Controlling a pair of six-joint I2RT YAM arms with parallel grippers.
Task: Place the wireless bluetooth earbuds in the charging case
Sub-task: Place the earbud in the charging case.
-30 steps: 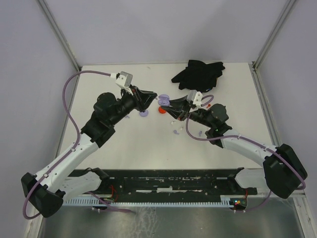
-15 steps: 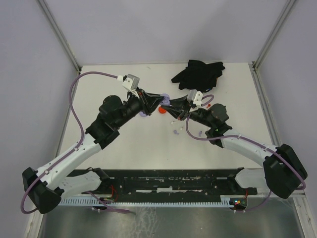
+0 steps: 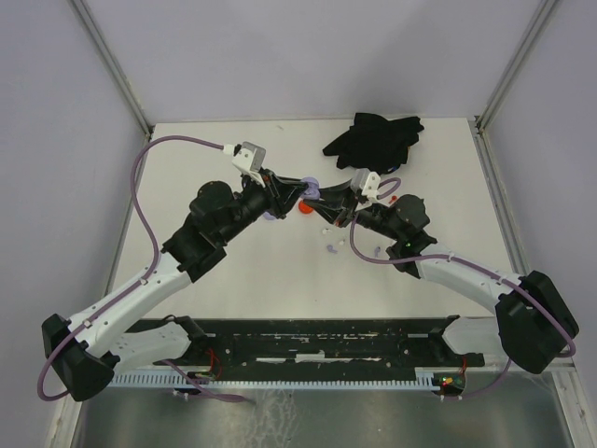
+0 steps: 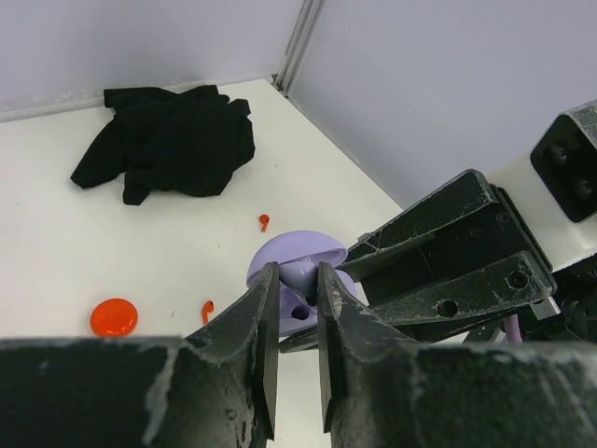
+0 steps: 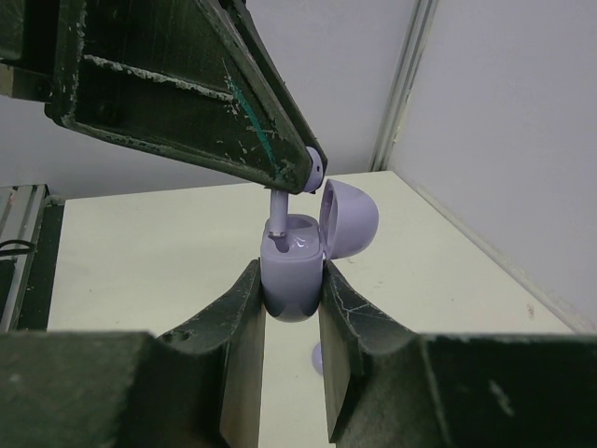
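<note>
My right gripper [image 5: 290, 269] is shut on the lavender charging case [image 5: 292, 273], held upright above the table with its lid [image 5: 350, 217] swung open. My left gripper [image 4: 298, 273] is shut on a lavender earbud [image 4: 304, 269]. The earbud's stem [image 5: 278, 213] points down, with its tip at the case's near slot. In the top view the two grippers [image 3: 300, 190] [image 3: 325, 203] meet tip to tip at mid-table over the case [image 3: 312, 190]. Two small red earbuds [image 4: 264, 221] [image 4: 206, 308] lie on the table.
A crumpled black cloth [image 3: 373, 138] lies at the back right. A red disc [image 3: 304, 207] and a lavender disc [image 3: 270, 215] rest on the white table under the grippers. Small white and lavender pieces [image 3: 333, 247] lie nearer the front.
The left gripper has carried the lavender earbud rightward until it meets the case. The right arm and the case have stayed still.
</note>
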